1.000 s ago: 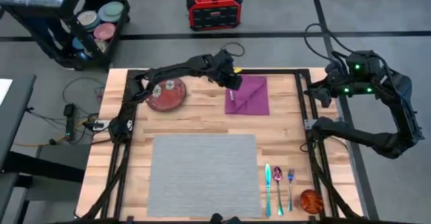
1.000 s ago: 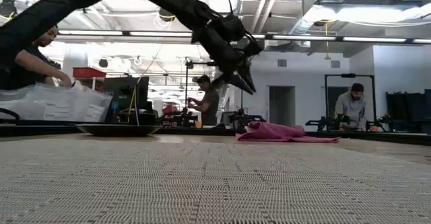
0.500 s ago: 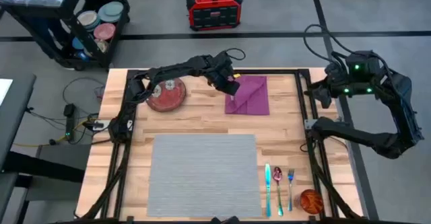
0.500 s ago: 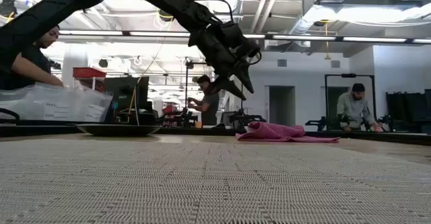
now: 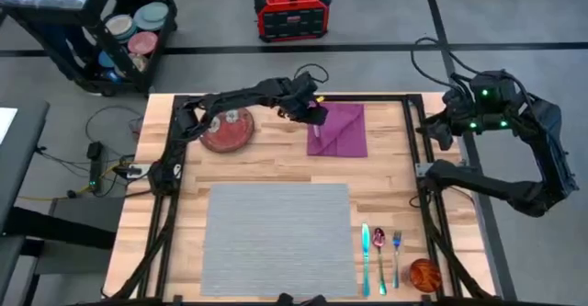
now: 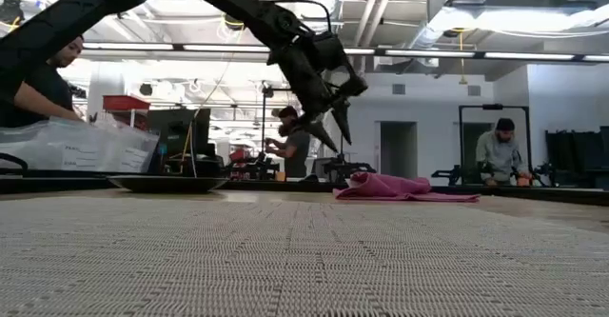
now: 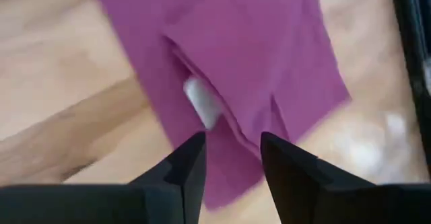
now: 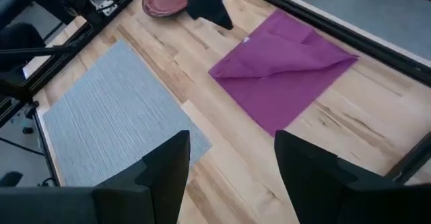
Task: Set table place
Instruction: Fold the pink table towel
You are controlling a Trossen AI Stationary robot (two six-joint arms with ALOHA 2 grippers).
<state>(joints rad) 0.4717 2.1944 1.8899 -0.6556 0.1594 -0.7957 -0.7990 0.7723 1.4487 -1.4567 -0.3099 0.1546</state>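
Overhead straight down, low table-level, wrists close (both seeing napkin (image 8: 283, 72))

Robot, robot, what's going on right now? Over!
Left gripper open, above purple napkin. Right gripper open, off to the side. Grey placemat bare. Nothing blocking.

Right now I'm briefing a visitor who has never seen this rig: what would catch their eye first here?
Probably the purple napkin at the table's far side, with the left pincer hanging open just above its edge. Next, the big grey placemat lying bare at the near side, the red plate far left of the napkin, and cutlery lined up right of the placemat. The right pincer waits open, off the table's right side.
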